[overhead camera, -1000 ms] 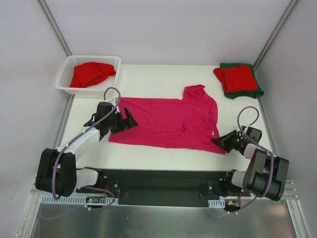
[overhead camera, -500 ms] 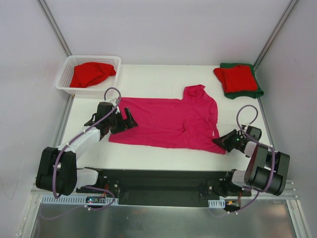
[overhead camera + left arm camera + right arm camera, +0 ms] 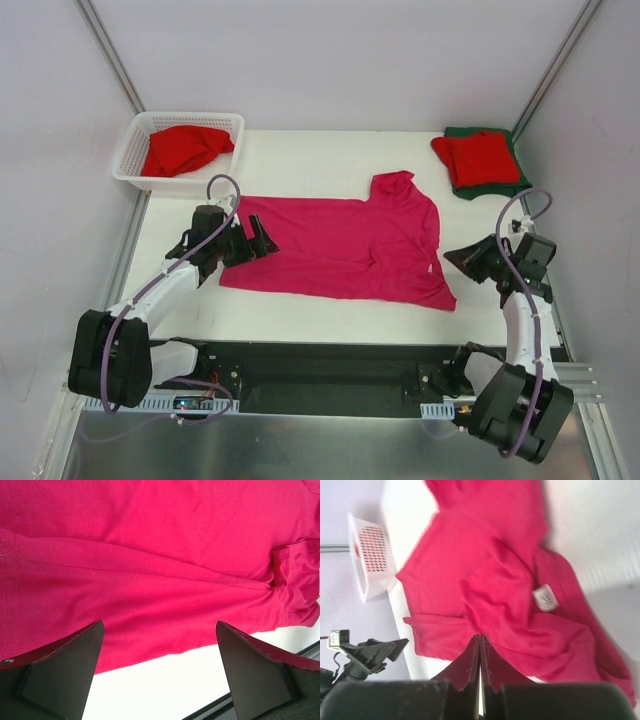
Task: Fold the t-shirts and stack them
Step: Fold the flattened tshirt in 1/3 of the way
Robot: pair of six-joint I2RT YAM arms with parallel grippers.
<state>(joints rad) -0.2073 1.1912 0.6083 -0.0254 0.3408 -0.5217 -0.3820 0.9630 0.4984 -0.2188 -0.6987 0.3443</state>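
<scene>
A magenta-pink t-shirt [image 3: 340, 250] lies spread across the middle of the table, one sleeve folded at its far right. My left gripper [image 3: 267, 242] is open at the shirt's left edge; in the left wrist view its fingers [image 3: 75, 655] straddle the near edge of the cloth [image 3: 150, 555], with nothing between them [image 3: 160, 624]. My right gripper [image 3: 452, 259] is shut and empty, hanging just off the shirt's right side; its closed tips [image 3: 480, 637] point over the shirt [image 3: 490, 580]. A red t-shirt [image 3: 480, 156] lies folded on a dark green t-shirt [image 3: 492, 189] at the back right.
A white lattice basket [image 3: 135, 150] at the back left holds a crumpled red t-shirt [image 3: 185, 148]; the basket [image 3: 367, 555] also shows in the right wrist view. The black base rail [image 3: 320, 370] runs along the near edge. Grey walls close in both sides.
My right gripper, still shut, has risen from the shirt's near right corner and moved farther back and to the right. The corner lies flat. The left arm has barely moved.
</scene>
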